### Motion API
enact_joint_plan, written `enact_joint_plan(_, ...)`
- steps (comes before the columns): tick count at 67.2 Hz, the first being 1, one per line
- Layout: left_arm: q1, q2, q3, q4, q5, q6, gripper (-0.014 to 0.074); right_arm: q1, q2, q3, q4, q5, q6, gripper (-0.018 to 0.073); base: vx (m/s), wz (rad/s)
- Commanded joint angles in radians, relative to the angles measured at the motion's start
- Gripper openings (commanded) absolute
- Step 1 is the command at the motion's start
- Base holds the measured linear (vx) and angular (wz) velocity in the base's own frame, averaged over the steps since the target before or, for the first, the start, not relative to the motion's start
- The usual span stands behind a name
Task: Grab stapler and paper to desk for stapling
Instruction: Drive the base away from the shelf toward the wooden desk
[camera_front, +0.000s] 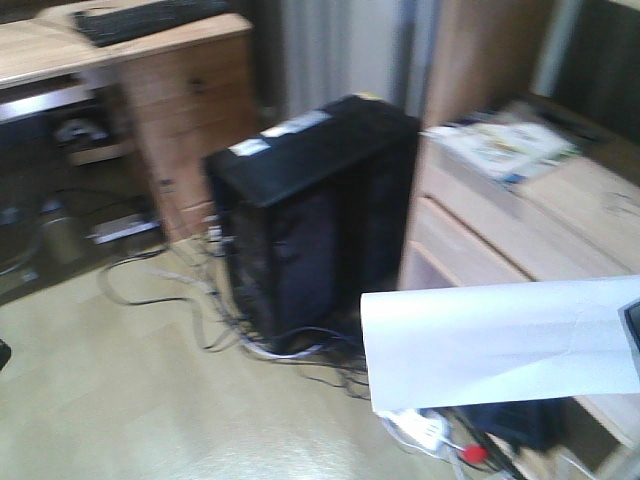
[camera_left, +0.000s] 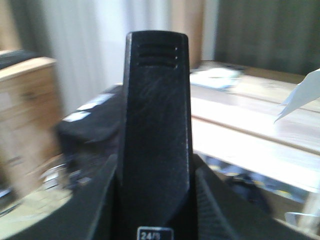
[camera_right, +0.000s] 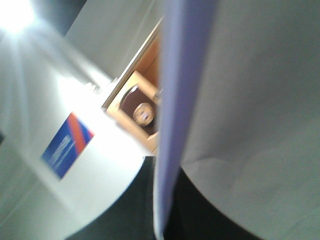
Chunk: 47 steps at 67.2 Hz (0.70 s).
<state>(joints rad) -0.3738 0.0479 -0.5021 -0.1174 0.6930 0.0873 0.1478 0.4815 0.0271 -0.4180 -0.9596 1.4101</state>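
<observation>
My left gripper (camera_left: 157, 200) is shut on the black stapler (camera_left: 157, 115), which stands upright between the fingers (camera_left: 215, 200) and fills the middle of the left wrist view; a small white "24/6" label shows at its base. My right gripper (camera_right: 165, 210) is shut on the white paper (camera_right: 250, 100), seen edge-on there. In the front view the paper (camera_front: 500, 340) hangs flat in the air at lower right, with a dark bit of the right gripper (camera_front: 631, 325) at the frame edge. The light-wood desk (camera_front: 40, 55) is at far upper left. All views are blurred.
A black computer tower (camera_front: 310, 220) stands on the floor ahead, with cables (camera_front: 200, 300) around it. A wooden shelving unit (camera_front: 500, 240) with printed booklets (camera_front: 505, 145) is on the right. A keyboard (camera_front: 150, 18) lies on the desk. A power strip (camera_front: 430, 430) lies below the paper.
</observation>
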Motion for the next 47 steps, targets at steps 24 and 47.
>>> enact_joint_plan(24,-0.002,0.015,-0.027,-0.012,-0.124,-0.002,-0.0006,-0.002,0.006,0.021,0.014,-0.058,-0.012,-0.0005,0.05,0.84)
enact_joint_plan(47,-0.002,0.015,-0.027,-0.012,-0.124,-0.002,-0.0006,-0.002,0.006,0.021,0.015,-0.058,-0.012,-0.0006,0.05,0.58)
